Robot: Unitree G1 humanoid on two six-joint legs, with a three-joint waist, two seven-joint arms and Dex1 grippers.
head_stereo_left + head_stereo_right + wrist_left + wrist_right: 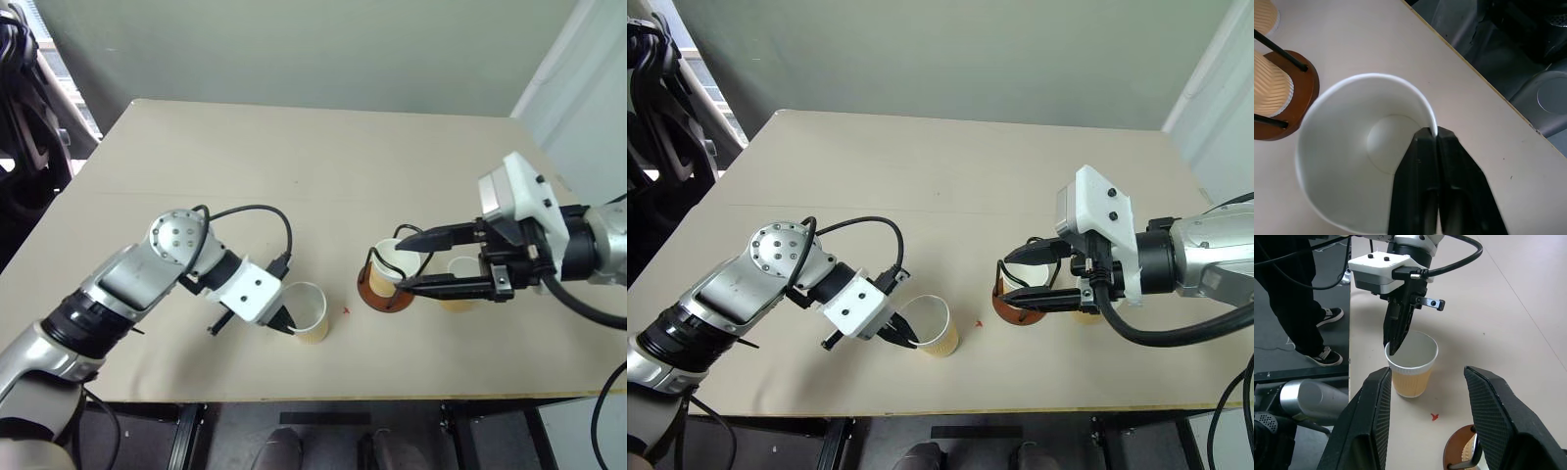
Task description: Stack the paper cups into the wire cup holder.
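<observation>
The left gripper (1437, 139) is pinched shut on the rim of a paper cup (309, 313) beside the wire cup holder (385, 292); the thin wall could be crushed or slipped when lifted, while the right gripper (404, 261) is held half-open, apparently empty

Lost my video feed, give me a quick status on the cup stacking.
Left gripper shut on paper cup rim, cup upright on table. Right gripper fingers apart above the wire cup holder, one cup inside. Third cup beside holder. Nothing in the way.
</observation>
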